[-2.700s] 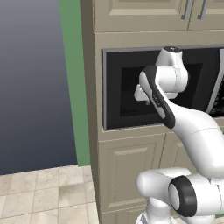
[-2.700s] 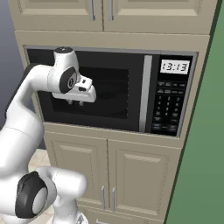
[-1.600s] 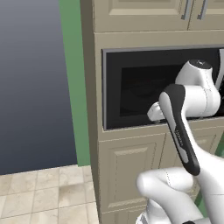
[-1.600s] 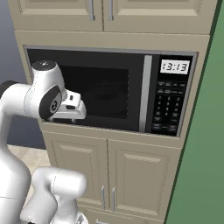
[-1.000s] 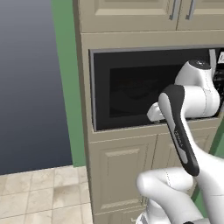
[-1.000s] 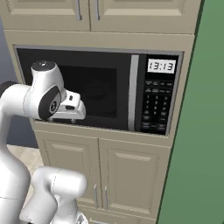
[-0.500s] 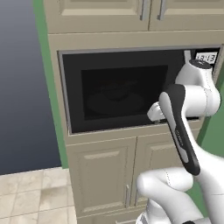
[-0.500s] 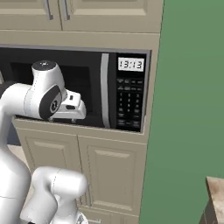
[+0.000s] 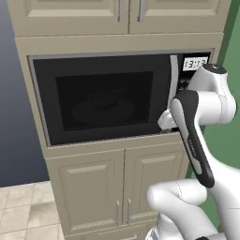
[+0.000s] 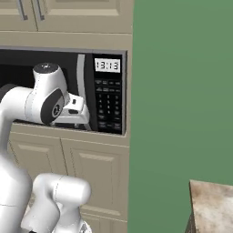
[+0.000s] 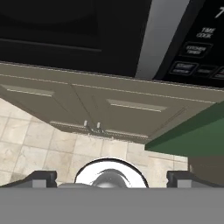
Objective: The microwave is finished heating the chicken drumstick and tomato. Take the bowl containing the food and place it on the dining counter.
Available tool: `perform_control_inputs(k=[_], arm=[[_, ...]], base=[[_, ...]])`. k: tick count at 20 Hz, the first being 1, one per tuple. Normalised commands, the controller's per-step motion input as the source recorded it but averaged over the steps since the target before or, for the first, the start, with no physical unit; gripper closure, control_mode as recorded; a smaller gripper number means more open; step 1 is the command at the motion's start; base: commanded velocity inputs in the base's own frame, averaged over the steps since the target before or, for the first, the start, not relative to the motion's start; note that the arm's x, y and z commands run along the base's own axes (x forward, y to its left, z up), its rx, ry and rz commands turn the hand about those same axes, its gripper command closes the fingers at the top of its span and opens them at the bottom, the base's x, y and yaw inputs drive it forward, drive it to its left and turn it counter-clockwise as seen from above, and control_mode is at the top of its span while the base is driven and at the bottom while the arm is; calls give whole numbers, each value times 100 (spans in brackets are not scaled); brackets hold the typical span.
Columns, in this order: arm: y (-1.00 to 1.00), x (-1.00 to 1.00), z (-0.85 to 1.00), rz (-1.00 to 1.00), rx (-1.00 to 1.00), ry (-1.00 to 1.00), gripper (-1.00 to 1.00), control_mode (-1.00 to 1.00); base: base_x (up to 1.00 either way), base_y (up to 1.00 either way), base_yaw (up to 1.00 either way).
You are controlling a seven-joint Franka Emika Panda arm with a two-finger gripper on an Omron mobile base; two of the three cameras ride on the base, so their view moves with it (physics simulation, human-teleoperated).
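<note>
The microwave [image 9: 105,101] is shut, its dark glass door facing me, with a long handle [image 10: 81,91] and a keypad [image 10: 108,103] under the clock display [image 10: 107,65]. A faint round shape shows through the glass; the bowl, drumstick and tomato are hidden behind the door. My gripper [image 10: 76,110] hangs in front of the door's lower right corner, near the handle and pointing down. In the hand view its fingertips [image 11: 42,176] stand wide apart, open and empty, above the lower cabinets. A corner of the marbled dining counter [image 10: 212,204] shows at the lower right.
Beige cabinet doors [image 9: 122,187] sit below the microwave, with more cabinets above [image 9: 122,14]. A green wall [image 10: 182,91] runs to the right of the cabinet column. Tiled floor [image 11: 52,144] lies underneath.
The arm first drew back from the door and folded. Then the base drove right, so the microwave slid left in both base views and the dining counter's corner came into sight.
</note>
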Motion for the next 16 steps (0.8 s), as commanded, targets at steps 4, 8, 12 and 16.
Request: perform_control_inputs(k=[4, 8, 12, 16], arm=[[0, 0, 0, 0, 0, 0, -100, 100], [0, 0, 0, 0, 0, 0, -100, 100], [0, 0, 0, 0, 0, 0, -100, 100], [0, 0, 0, 0, 0, 0, -100, 100]], base=[[-13, -37, 0], [-24, -23, 0], [-34, -8, 0], [-44, -6, 0]])
